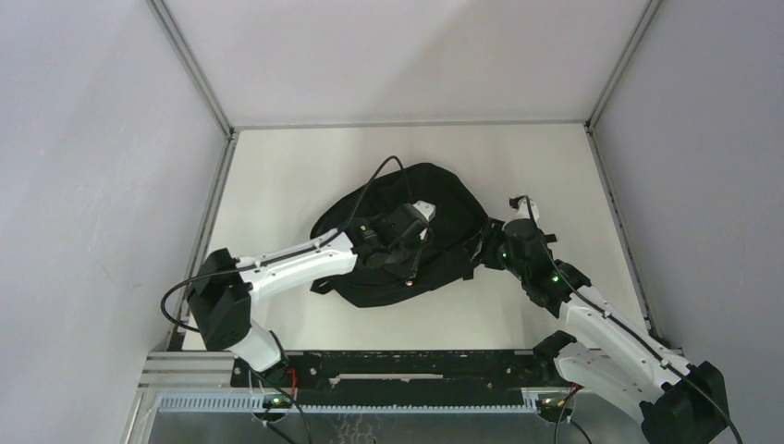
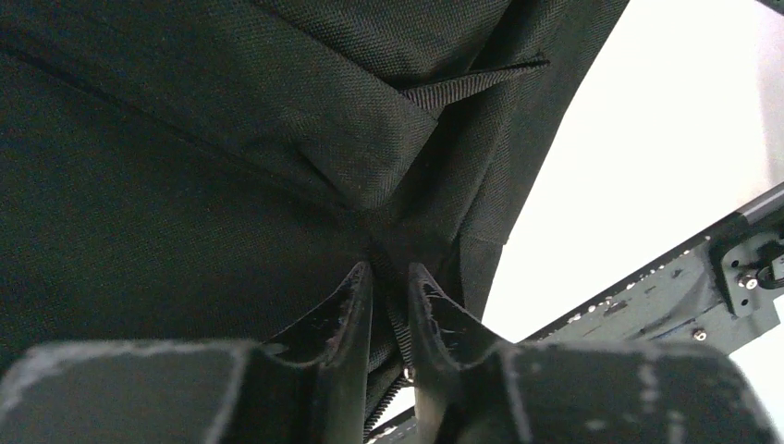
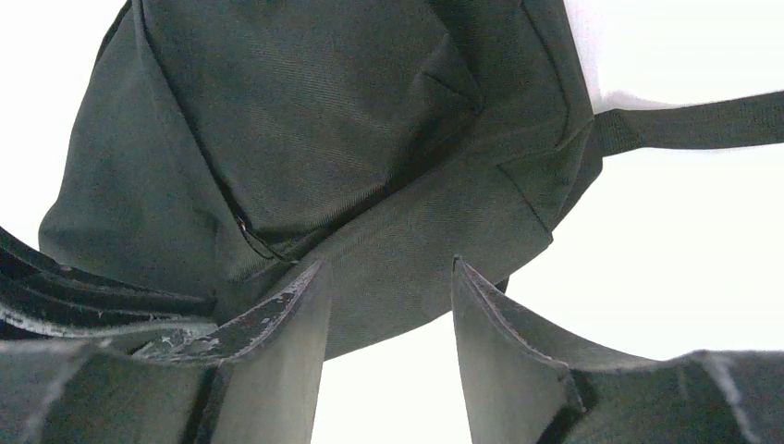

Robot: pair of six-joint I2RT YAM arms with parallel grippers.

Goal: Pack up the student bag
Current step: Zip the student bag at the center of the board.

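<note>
The left fingers point(image 2: 347, 314) are standing nearly together, w/ only a slit btwn them, and are nipping a raised ridge of black cloth and zip tape on the student bag point(image 2: 185, 185). A webbing tab point(image 2: 471, 85) is jutting from a fold just above the pinch. The right fingers point(image 3: 291, 328) are standing about half apart and holding nothing, w/ the bag's rounded edge showing in the gap beyond their tips; whether either tip is touching cloth cannot be told from the wrist view. A strap point(image 3: 703, 120) is trailing off that edge across the white table point(image 1: 277, 176). Seen from above, the bag is lying flat and slumped at the table's ctr, w/ the left arm stretching over its top and the right arm standing at its right side. Judging by the creases and sag, the bag is looking soft, light and prob. near empty. It is likely going to fold and drag rather than lift as one piece, and the woven cloth may be slipping out of a shallow pinch. The best holds are prob. the doubled seams, zip tape, webbing tab or strap roots, where the layers are stitched thick, not the slack panels. One side is needing an anchor while the other is working the opening, or the whole bag is going to slide along the table.
</note>
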